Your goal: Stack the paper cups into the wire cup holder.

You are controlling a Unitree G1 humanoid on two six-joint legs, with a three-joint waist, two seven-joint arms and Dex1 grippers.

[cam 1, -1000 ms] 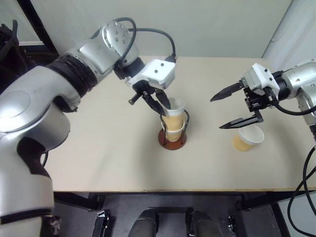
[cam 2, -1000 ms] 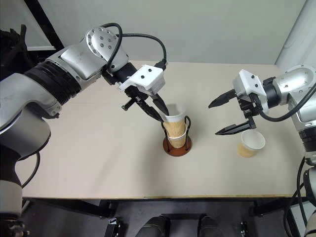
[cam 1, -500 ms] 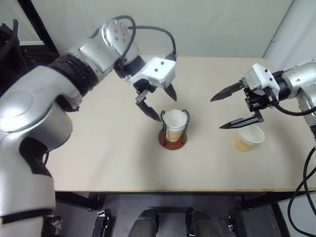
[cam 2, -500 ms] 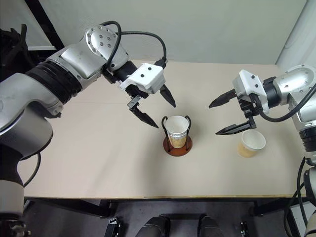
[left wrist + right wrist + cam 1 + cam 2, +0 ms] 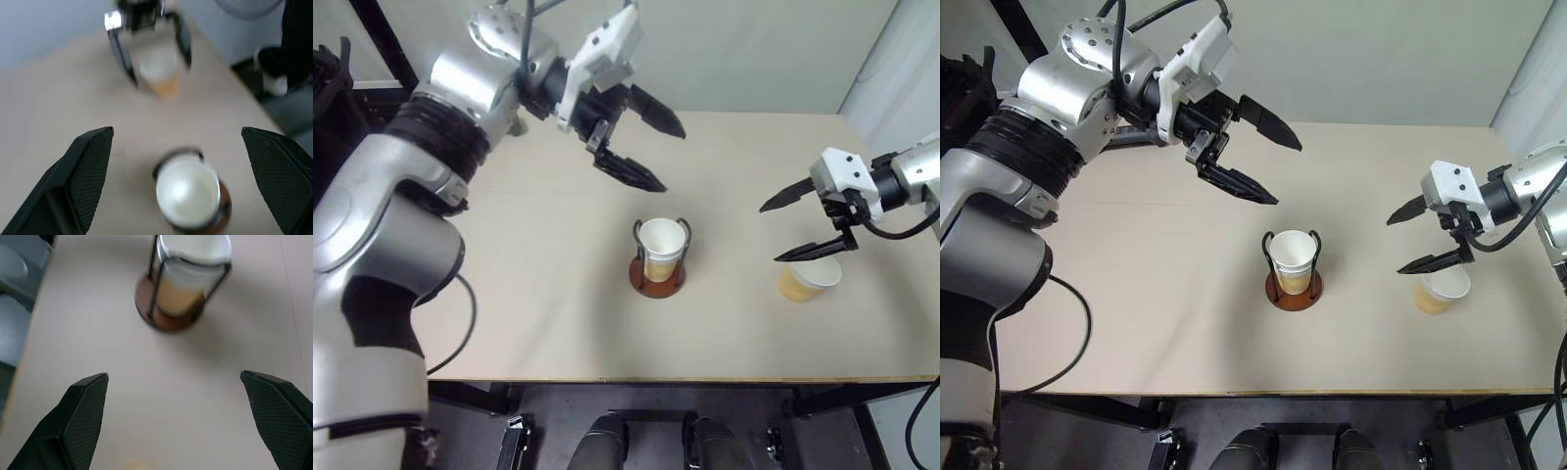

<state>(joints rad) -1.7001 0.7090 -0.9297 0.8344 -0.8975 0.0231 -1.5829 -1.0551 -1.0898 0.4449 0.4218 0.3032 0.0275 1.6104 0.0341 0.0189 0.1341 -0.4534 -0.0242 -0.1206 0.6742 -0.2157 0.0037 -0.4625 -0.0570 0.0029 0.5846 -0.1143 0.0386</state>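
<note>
The beige worktop (image 5: 509,294) carries very little. The left gripper (image 5: 651,152) hangs high over the back half of the worktop, its 2 black fingers spread wide with nothing between them, well apart from the wire cup holder (image 5: 657,277). That holder stands near the middle of the worktop, its reddish-brown disc flat on the surface and its 2 dark loops rising on either side of the stacked paper cups (image 5: 660,247), which sit upright inside with the white rim uppermost. Toward the right edge, the right gripper (image 5: 798,225) hovers with its fingers wide apart and empty, just above and beside the last loose cup (image 5: 808,279), which stands upright on the worktop.
</note>
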